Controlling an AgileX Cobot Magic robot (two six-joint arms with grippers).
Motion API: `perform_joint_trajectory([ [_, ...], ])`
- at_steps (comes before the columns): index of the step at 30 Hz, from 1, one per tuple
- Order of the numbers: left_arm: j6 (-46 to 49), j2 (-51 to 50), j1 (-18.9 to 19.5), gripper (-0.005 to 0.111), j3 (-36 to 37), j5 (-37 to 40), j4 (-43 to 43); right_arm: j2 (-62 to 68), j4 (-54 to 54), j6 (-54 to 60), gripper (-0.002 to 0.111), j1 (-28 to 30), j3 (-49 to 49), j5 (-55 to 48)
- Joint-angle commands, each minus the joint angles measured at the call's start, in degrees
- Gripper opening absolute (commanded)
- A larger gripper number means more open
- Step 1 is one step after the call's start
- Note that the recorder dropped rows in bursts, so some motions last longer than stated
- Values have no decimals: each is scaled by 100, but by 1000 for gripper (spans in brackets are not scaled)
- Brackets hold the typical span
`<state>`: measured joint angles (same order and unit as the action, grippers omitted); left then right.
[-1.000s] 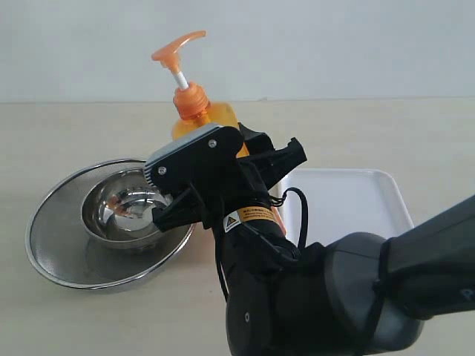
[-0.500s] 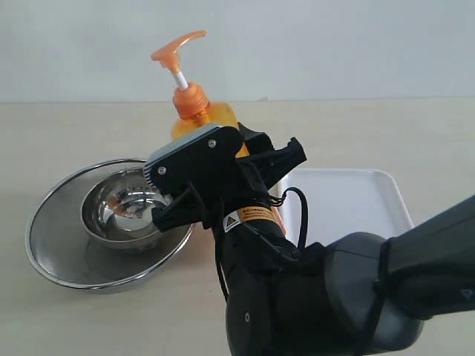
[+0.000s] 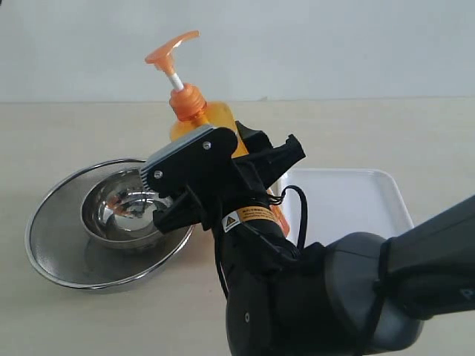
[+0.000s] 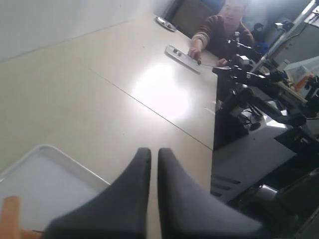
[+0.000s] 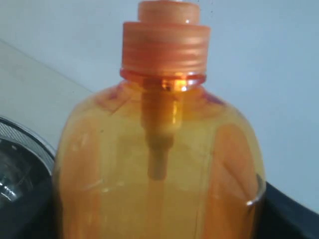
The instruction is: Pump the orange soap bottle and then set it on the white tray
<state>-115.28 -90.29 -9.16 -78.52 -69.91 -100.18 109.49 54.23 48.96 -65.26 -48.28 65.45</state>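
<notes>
The bench [image 3: 74, 133] carries everything, and the right arm [image 3: 334, 297] fills the near part of the exterior view. To its right lies the white tray [image 3: 349, 200], flat, with nothing on the part that shows. On the other side sits a wide steel bowl [image 3: 52, 252] with a smaller steel bowl [image 3: 122, 208] inside it.

Between bowls and tray is the orange soap bottle [image 3: 211, 122]. It leans with its top toward the bowls and is not on the tray. The arm hides its base, so I cannot tell whether it is clear of the bench. The right end effector [image 3: 234, 159] pinches the bottle's body from both sides. In the right wrist view the bottle's shoulder and ribbed collar fill the picture at close range.

The left end effector [image 4: 151, 157] has its fingers pressed together with only a slit between them, and holds nothing. Its camera looks over a corner of the tray and the far bench, not at the pump.

The pump head [image 3: 167, 48] stands fully raised on its white stem, and nothing touches it. The grasp is made. Nothing here shows whether the pump has been pressed, so I judge that step open. The placing on the tray is plainly left to do.
</notes>
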Motion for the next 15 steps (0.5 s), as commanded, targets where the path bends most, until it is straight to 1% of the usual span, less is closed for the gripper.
perform_joint_trajectory([
  [1, 80, -285, -223, 5, -111, -6, 23, -78, -204, 109, 0, 11, -18, 451],
  [15, 276, -785, -223, 5, -111, -6, 23, -78, -126, 109, 0, 11, -18, 451],
])
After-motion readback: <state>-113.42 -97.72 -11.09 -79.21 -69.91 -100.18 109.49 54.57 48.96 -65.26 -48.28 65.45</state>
